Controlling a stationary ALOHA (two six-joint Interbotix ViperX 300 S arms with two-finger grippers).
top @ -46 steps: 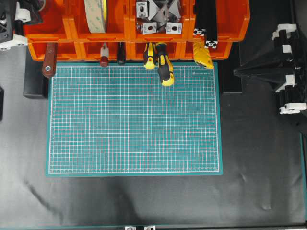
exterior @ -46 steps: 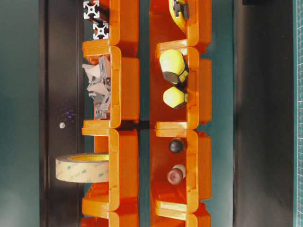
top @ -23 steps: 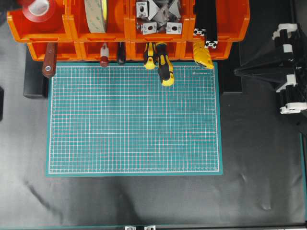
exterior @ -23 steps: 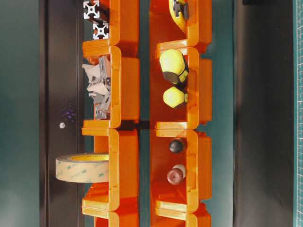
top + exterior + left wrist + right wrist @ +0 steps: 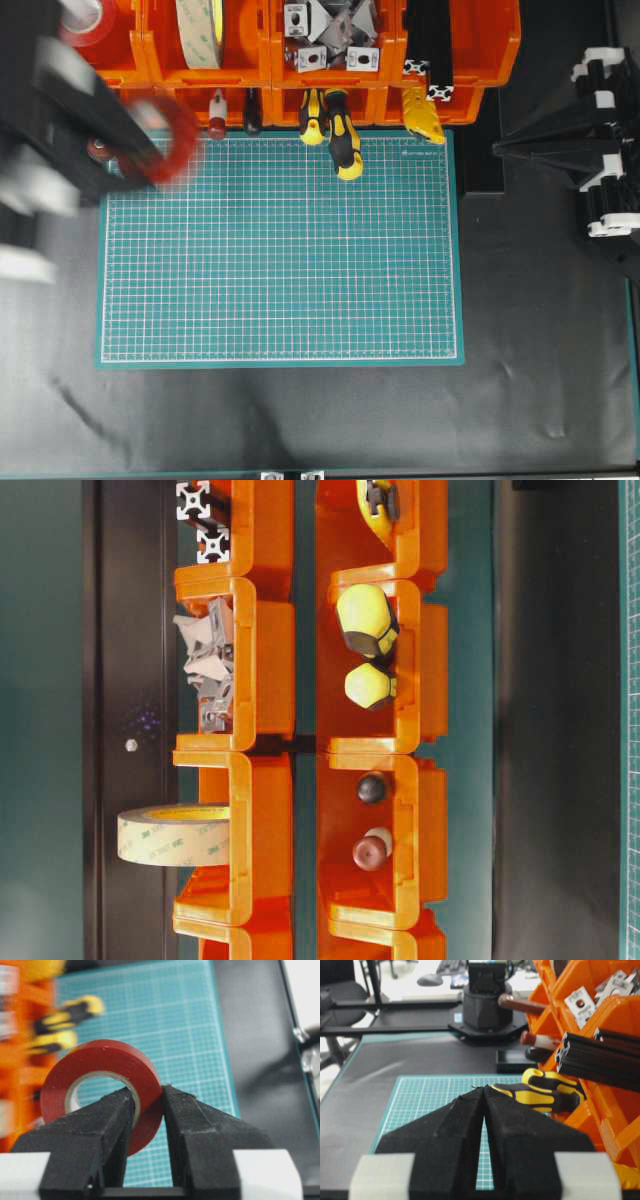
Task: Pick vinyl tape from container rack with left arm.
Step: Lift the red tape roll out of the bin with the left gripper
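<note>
Half a second back the left arm [image 5: 70, 120] was out of the overhead view and only a red roll sat in the top left bin; now the arm is a blur across the left of that view, over the mat's [image 5: 280, 250] top-left corner, with a red ring at its tip; the right arm has not budged. From the left wrist camera the left gripper [image 5: 147, 1105] is clamped on the tape [image 5: 102, 1087]; one finger [image 5: 107, 1125] passes through the white core, the other presses the outer red face, so the roll's wall is pinched between them and the roll stands on edge. Beyond the gripper lies the green mat; off to its left, smeared by motion, are the rack [image 5: 22, 1060] and the yellow-and-black handles [image 5: 65, 1012]. Overhead, the tape [image 5: 165, 140] is clear of the rack [image 5: 330, 60], just in front of the lower bins. The right gripper [image 5: 483, 1097] is parked at the far side, its fingers pressed together on nothing; ahead and to its right are screwdriver handles and the rack's bins.
</note>
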